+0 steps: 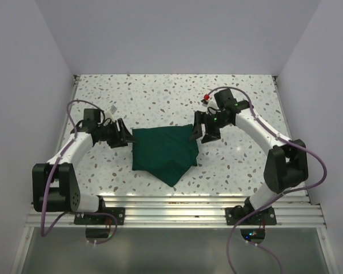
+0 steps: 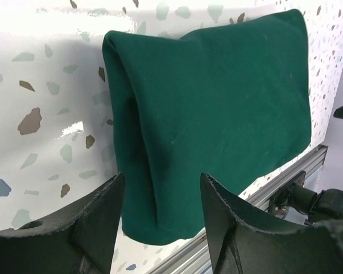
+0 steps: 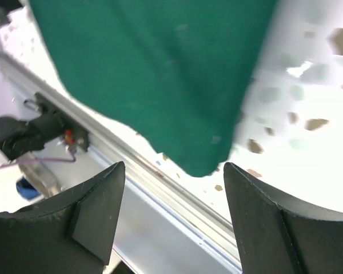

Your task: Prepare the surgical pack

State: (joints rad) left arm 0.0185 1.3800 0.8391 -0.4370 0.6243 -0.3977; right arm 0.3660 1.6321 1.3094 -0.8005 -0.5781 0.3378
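The surgical pack (image 1: 163,151) is a dark green cloth bundle, folded and lying flat in the middle of the speckled table, with one corner pointing at the near rail. My left gripper (image 1: 126,136) sits at its left edge, open. In the left wrist view the folded edge of the pack (image 2: 217,97) lies just beyond the left gripper (image 2: 163,184), and nothing is pinched. My right gripper (image 1: 198,133) hovers at the pack's upper right corner, jaws wide apart. The right wrist view shows the pack (image 3: 154,68) beyond the right gripper (image 3: 174,170), apart from the fingers (image 3: 97,200).
An aluminium rail (image 1: 171,205) runs along the table's near edge, below the pack's pointed corner. White walls close in the table on the left, right and back. The speckled tabletop (image 1: 160,97) stretches behind the pack.
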